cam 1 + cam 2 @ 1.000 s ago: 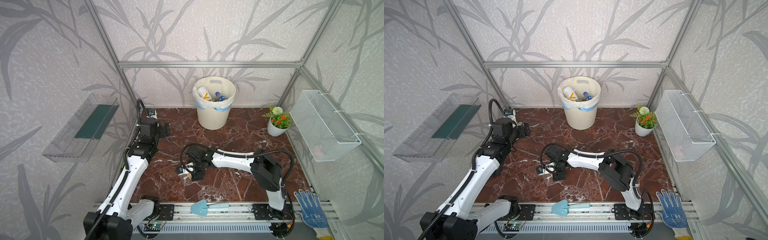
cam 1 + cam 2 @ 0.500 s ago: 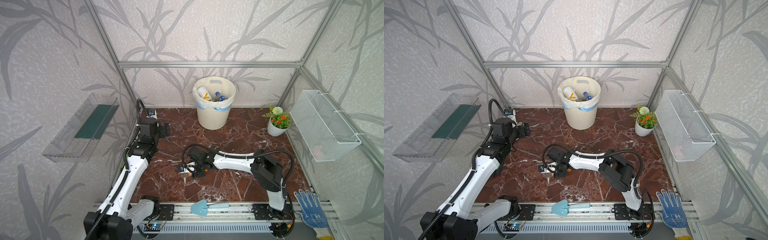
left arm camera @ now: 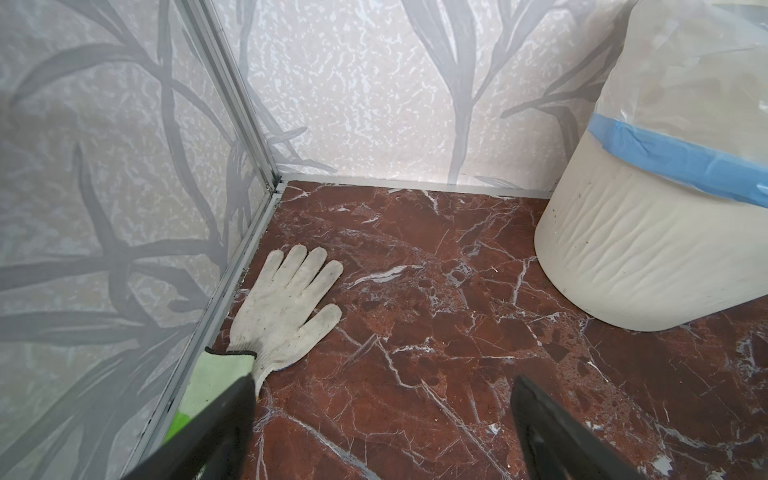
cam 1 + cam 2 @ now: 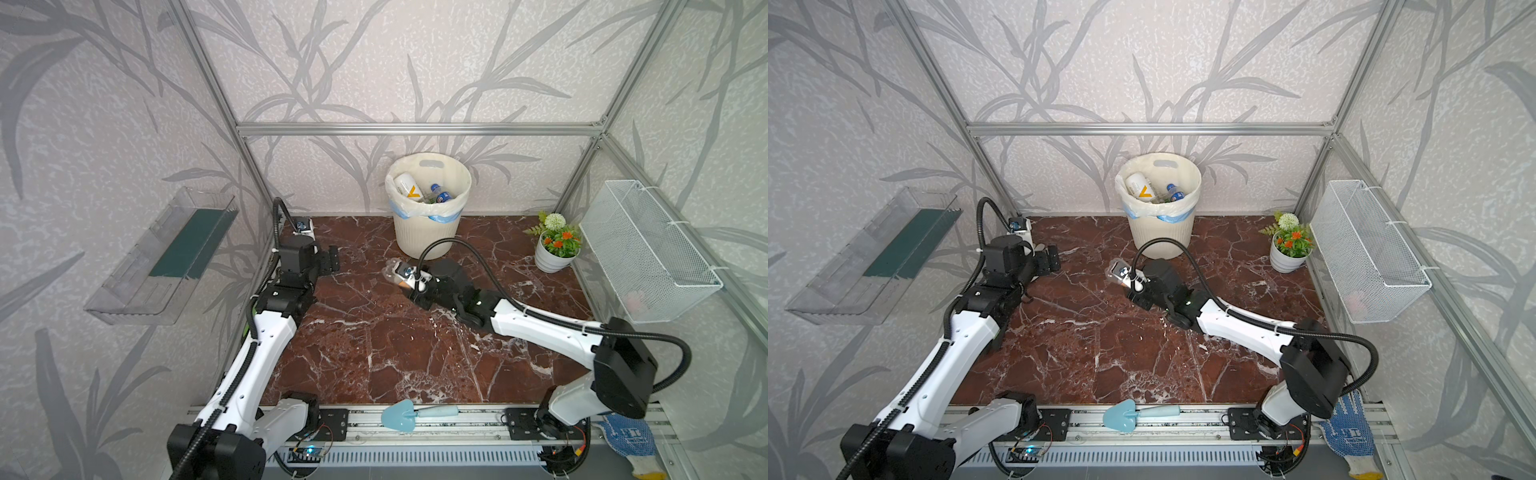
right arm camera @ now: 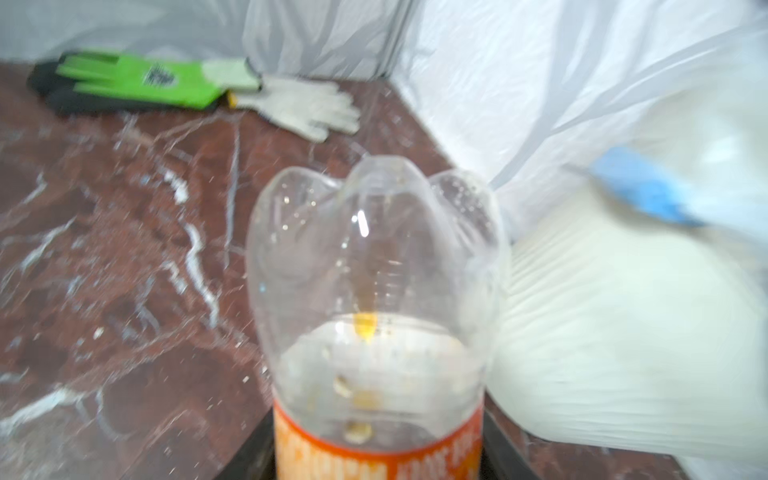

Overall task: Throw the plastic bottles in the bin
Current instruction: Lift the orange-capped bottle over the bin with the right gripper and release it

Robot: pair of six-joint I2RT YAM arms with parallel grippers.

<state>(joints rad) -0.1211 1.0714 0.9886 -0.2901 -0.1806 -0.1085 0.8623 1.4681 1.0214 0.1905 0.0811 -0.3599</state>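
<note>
right gripper (image 5: 378, 461) around bottle (image 5: 374, 270), arm (image 4: 540, 328) outstretched

left fingers (image 3: 216, 432) apart, right fingers (image 5: 500, 457) tight

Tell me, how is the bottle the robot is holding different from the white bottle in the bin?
The held bottle is clear with an orange label; the white bottle is solid white with an orange mark. The held bottle is pinched by the fingers of the right gripper, outside the bin; the white bottle lies tilted inside it. Both are plastic bottles.
</note>
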